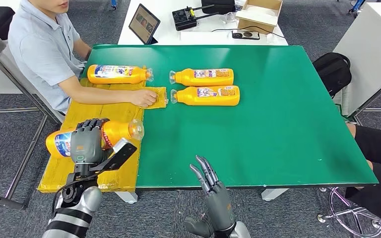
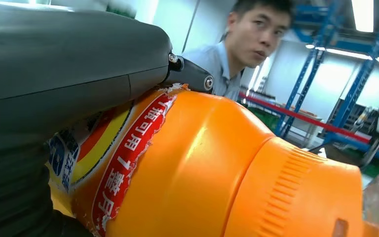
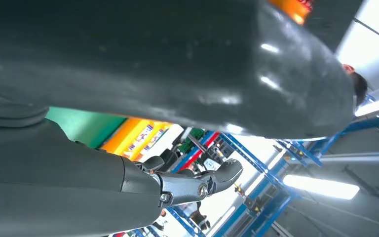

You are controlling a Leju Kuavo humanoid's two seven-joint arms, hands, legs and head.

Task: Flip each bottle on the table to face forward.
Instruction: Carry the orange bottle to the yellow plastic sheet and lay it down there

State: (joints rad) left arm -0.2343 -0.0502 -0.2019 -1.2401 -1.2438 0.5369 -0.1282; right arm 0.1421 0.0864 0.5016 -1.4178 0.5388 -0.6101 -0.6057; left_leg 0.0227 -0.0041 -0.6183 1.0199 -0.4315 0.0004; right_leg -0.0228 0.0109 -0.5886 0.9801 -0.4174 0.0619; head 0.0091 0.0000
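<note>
— While my left hand [image 1: 86, 141] wraps its fingers over the nearest orange bottle [image 1: 121, 131], where is that bottle?

— On its side in the air above the yellow cardboard sheet [image 1: 92, 111] at the left end of the green table [image 1: 278, 124], clear cap toward the table's middle. From the left wrist I see its orange shoulder [image 2: 202, 163] and the red-edged label pressed under my palm.

— And the other bottles?

— One more lies on the cardboard farther back [image 1: 119, 74], near the seated person [image 1: 44, 49], whose hand [image 1: 145, 97] rests flat on the sheet. Two lie side by side on the green surface [image 1: 203, 77] [image 1: 206, 95], caps pointing left.

— My right hand?

— My right hand [image 1: 213, 191] hangs at the table's near edge, fingers straight and spread, gripping nothing.

— Beyond the table?

— A tablet [image 1: 144, 23] and a cardboard box [image 1: 259, 14] on a white desk.
</note>
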